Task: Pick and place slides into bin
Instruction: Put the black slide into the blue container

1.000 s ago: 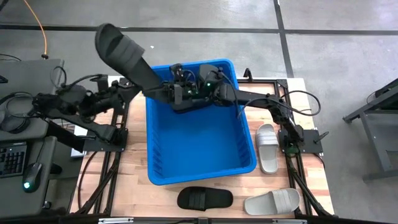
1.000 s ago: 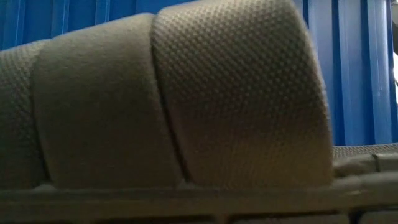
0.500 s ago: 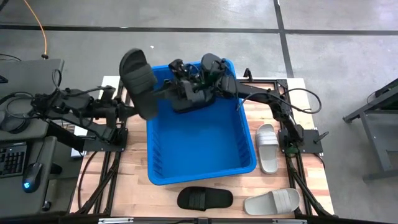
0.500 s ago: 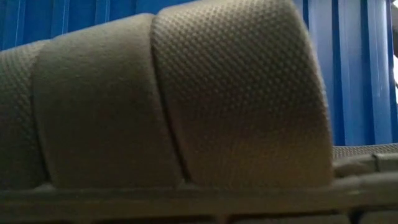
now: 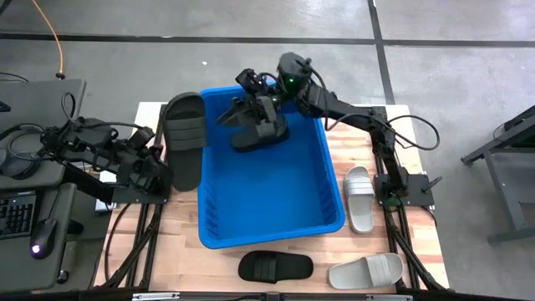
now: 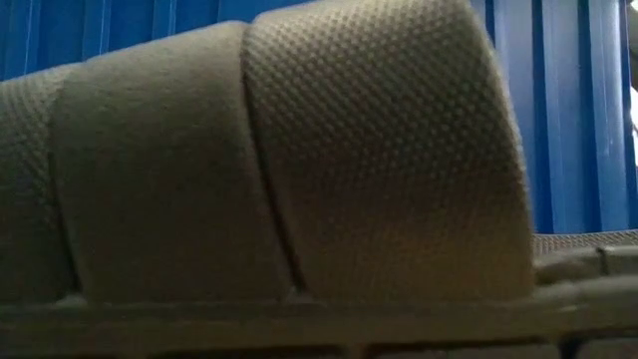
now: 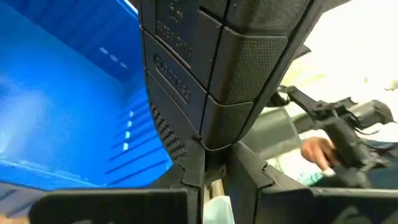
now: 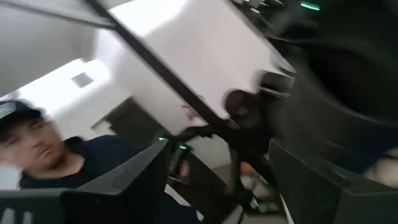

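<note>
both arms are at the far end of the bin (image 5: pixel 334 219), only the left one carrying a black sandal. the left gripper (image 5: pixel 159 163) sits just outside the bin's left wall, its fingers (image 7: pixel 205 174) pinching the end of a black slide (image 5: pixel 185 135) that stands up alongside the rim, not yet over the blue floor. the right gripper (image 5: pixel 251 107) hangs over the far inside corner with a second black slide (image 5: pixel 261 132) below it, inside the bin's outline; its fingers are spread and do not grip that slide.

three more slides wait on the table (image 5: pixel 372 117): a black one (image 5: pixel 275 267) just in front of the bin's near wall, a light grey one (image 5: pixel 365 270) beside it, and another grey one (image 5: pixel 359 198) just beside the bin's right wall. the low view is filled by a textured sandal strap with blue ribbed wall behind.

next, i judge, the left arm must lift its slide over the rim and swing inward before letting go. room is tight: the right arm crowds that same far corner, so the open middle and near part of the bin look the safer drop zone
</note>
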